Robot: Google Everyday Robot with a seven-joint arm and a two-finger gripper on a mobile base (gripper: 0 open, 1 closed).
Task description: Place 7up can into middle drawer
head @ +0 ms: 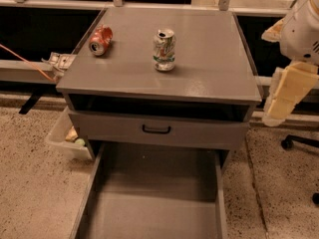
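Note:
The 7up can (164, 49) stands upright on the grey cabinet top (209, 68), near the middle. It is silver-white with green markings and an open silver top. The middle drawer (154, 203) is pulled out at the bottom of the view, a wide shallow grey box with a bare floor. My gripper (279, 103) hangs at the right edge of the view, beside the cabinet's right front corner. It is well to the right of the can, above the cabinet top's level, and holds nothing that I can see.
A crushed red can (100, 40) lies on the cabinet top at the back left. A grey drawer front with a small black handle (156, 129) sits above the open drawer. A clear bin (65, 138) stands left of the cabinet. Chair wheels (288, 143) are on the floor at right.

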